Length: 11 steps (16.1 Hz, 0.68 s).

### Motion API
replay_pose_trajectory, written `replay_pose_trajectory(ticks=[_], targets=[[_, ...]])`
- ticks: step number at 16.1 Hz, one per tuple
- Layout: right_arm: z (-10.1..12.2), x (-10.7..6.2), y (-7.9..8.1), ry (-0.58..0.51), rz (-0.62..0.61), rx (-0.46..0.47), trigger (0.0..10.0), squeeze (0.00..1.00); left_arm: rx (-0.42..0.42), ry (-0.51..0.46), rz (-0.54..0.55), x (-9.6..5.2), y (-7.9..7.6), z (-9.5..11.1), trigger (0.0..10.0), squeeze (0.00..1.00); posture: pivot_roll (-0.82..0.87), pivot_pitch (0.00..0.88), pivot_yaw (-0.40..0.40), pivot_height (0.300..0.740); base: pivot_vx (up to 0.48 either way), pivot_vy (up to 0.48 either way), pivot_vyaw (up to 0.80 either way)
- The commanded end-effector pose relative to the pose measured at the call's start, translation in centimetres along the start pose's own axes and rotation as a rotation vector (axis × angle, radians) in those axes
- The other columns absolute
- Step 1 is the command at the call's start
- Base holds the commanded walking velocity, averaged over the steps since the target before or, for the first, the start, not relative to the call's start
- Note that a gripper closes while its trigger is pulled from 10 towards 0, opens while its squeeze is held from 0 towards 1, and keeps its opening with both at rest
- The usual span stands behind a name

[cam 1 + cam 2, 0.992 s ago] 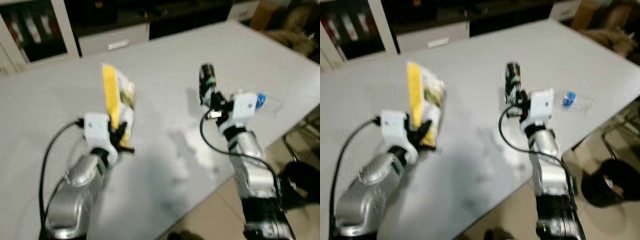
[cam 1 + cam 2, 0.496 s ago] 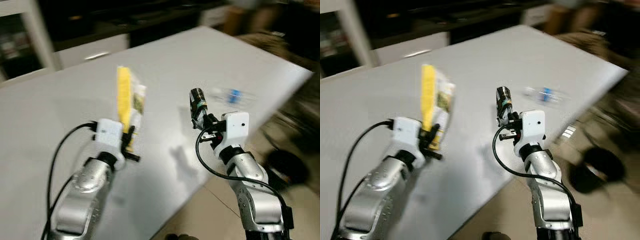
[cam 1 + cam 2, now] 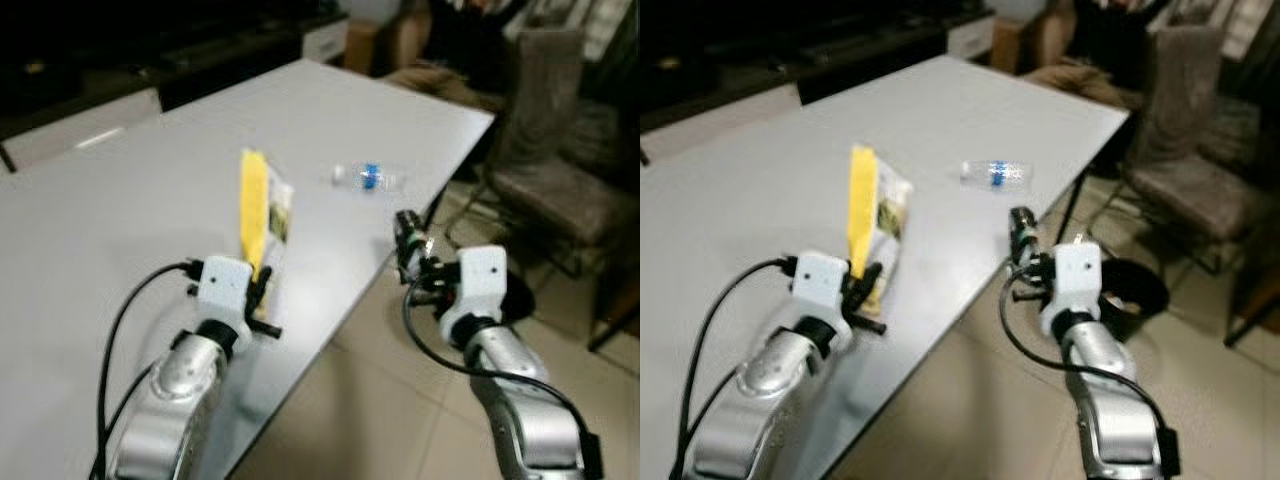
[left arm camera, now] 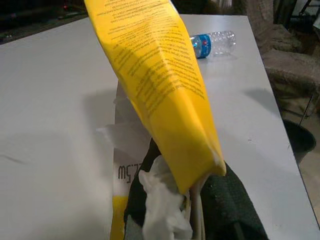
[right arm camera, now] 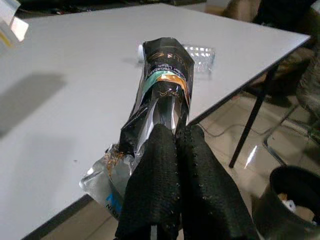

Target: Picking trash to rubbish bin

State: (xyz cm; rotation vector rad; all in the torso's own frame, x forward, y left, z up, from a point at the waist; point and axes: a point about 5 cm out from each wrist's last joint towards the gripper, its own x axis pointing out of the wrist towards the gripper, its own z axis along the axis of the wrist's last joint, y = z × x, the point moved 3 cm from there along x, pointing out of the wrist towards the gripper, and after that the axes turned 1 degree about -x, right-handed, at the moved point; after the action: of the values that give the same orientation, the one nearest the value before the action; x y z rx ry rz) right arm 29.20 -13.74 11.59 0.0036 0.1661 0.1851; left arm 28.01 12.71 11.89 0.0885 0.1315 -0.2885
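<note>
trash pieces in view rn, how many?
3: yellow snack bag held by the left gripper; dark wrapper in the right gripper; clear plastic bottle lying on the table. More may be hidden.

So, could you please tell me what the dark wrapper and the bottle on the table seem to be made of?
Dark wrapper: likely metallised plastic film, glossy; it creases and glints silver.
Bottle: apparently clear thin plastic with a blue label; the table shows through it.
</note>
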Motion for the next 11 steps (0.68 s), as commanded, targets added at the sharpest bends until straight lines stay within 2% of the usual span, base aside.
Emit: replay_pose_trajectory(ticks=[1,2,4,11], targets=[[0.48,0.05,0.39,-0.007,0.010,-0.006,10.0,0.00,0.019,-0.030,-0.007,0.25,-0.04,1.03,10.0,0.00,-0.13,0.000,-0.057,0.740,0.000,0.000,0.00],[0.49,0.06,0.46,-0.007,0.014,-0.007,10.0,0.00,0.027,-0.030,-0.016,0.36,-0.14,1.11,10.0,0.00,-0.13,0.000,-0.053,0.740,0.000,0.000,0.00],[0.47,0.05,0.58,-0.007,0.022,-0.014,10.0,0.00,0.035,-0.028,-0.023,0.61,-0.32,1.03,10.0,0.00,-0.13,0.000,-0.044,0.740,0.000,-0.356,0.00],[0.11,0.21,0.61,-0.008,0.036,-0.012,10.0,0.00,0.047,-0.016,-0.027,0.67,-0.60,0.79,10.0,0.00,-0.12,0.000,-0.050,0.740,0.000,-0.472,0.00]])
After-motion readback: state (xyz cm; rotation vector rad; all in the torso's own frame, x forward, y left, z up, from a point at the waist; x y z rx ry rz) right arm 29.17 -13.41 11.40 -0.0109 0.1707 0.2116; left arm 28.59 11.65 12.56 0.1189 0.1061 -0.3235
